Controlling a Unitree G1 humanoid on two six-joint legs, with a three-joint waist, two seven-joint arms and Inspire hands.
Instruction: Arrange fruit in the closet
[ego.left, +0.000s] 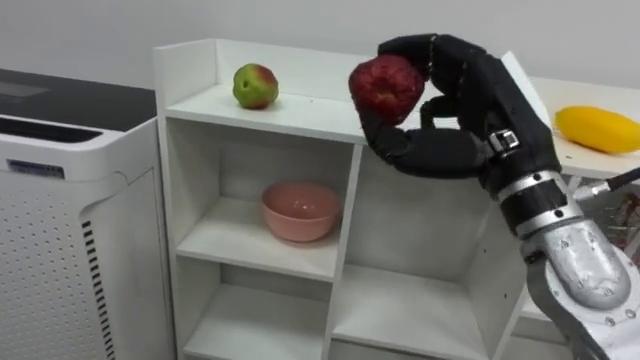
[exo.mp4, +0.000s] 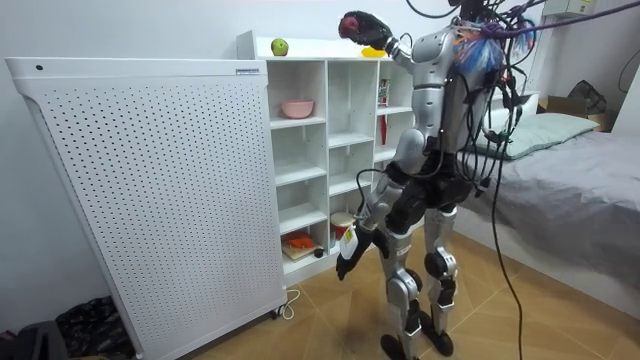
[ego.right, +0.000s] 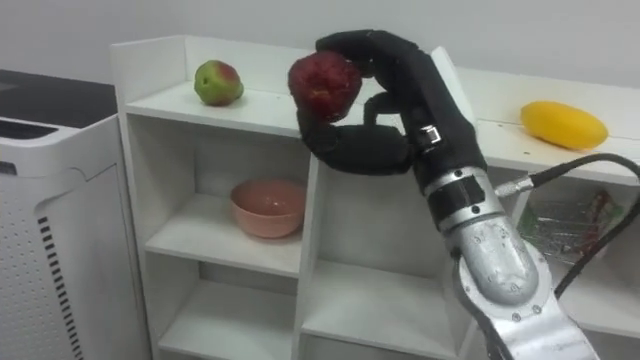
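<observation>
**Red apple up at the closet top, locked in the right hand**

The right hand (ego.left: 470, 110) is high, fingers and thumb curled tight around the red apple (ego.left: 386, 85). It's a dark, deep red fruit with a dull, slightly mottled skin. It hangs in the air just above the front edge of the closet (ego.left: 290, 112) top, about mid-width, and does not touch the board.

On that top, near the back left corner, sits a green apple (ego.left: 255, 86) with a red blush. Well apart, toward the right end, lies one smooth yellow fruit (ego.left: 598, 128). So that's two apples and one yellow fruit. A single pink bowl (ego.left: 300, 210) rests upright in the upper left compartment, below the green apple.

The closet is white, with open compartments. A white perforated cabinet (ego.left: 70, 250) stands hard against its left side. In the room view the robot stands upright on a wooden floor (exo.mp4: 320, 320), facing the closet, with a bed (exo.mp4: 580, 170) behind it. The left hand (exo.mp4: 345, 265) hangs low by the thigh; it is open.
</observation>
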